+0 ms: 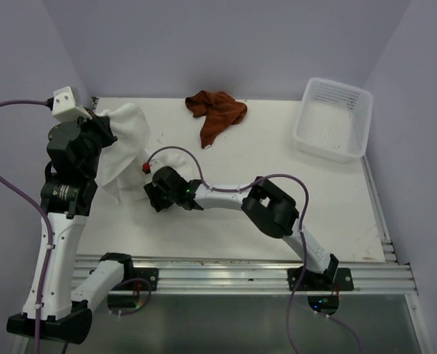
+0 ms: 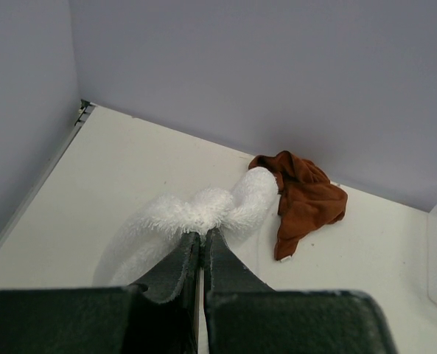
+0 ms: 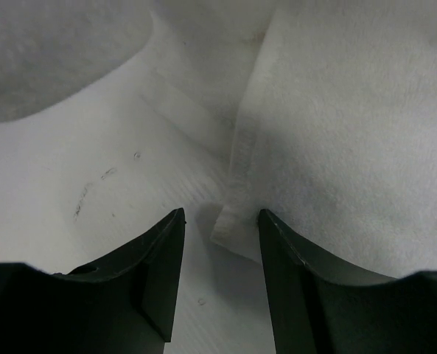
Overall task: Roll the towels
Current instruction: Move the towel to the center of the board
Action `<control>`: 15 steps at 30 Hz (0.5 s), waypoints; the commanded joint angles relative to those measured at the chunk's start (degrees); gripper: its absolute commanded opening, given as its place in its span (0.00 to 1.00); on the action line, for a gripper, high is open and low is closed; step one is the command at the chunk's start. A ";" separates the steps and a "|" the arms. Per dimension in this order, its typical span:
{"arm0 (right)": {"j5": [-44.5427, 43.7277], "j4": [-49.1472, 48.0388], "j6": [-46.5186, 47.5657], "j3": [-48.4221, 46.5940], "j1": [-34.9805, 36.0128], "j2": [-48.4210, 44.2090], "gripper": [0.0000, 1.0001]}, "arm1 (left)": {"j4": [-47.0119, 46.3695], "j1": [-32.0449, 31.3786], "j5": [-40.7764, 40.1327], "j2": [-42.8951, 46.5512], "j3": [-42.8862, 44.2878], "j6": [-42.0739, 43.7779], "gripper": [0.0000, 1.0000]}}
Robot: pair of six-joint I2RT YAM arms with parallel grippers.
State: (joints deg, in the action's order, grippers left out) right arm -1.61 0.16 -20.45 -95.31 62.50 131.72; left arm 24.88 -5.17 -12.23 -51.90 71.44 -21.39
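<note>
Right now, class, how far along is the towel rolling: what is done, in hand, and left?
Done: no towel is rolled yet. In hand: the left hand is shut on the white towel, holding one end up, and the open right hand sits at its hemmed corner on the table. Left: rolling it, then the rust-brown towel, lying crumpled at the far edge.

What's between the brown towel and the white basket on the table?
Nothing. The stretch of table between the brown towel and the white basket is bare, clearest in the top view.
</note>
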 commanded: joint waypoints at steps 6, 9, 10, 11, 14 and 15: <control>-11.75 10.20 5.76 -4.19 2.80 3.01 0.45 | -5.02 -0.19 -0.08 0.83 -0.25 1.44 0.00; -14.81 11.78 8.14 -3.84 3.77 3.02 0.38 | -5.20 -0.28 -0.34 1.10 -0.51 1.44 0.00; -15.35 12.05 8.58 -3.05 3.94 2.93 0.35 | -5.20 -0.19 -0.43 1.27 -0.51 1.52 0.00; -15.62 12.23 8.93 -2.52 4.12 2.84 0.27 | -5.20 -0.19 -0.60 1.36 -0.69 1.52 0.00; -16.59 11.53 7.89 1.60 4.21 0.74 0.01 | -5.20 -0.19 0.27 1.80 -0.86 2.14 0.00; -16.50 10.92 7.44 3.27 4.12 -0.66 0.00 | -5.28 -0.19 0.45 1.98 -0.86 2.23 0.00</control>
State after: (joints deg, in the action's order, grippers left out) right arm -15.68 4.71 -13.32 -97.21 66.37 132.44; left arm 24.45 -5.17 -12.19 -51.27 70.70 -21.19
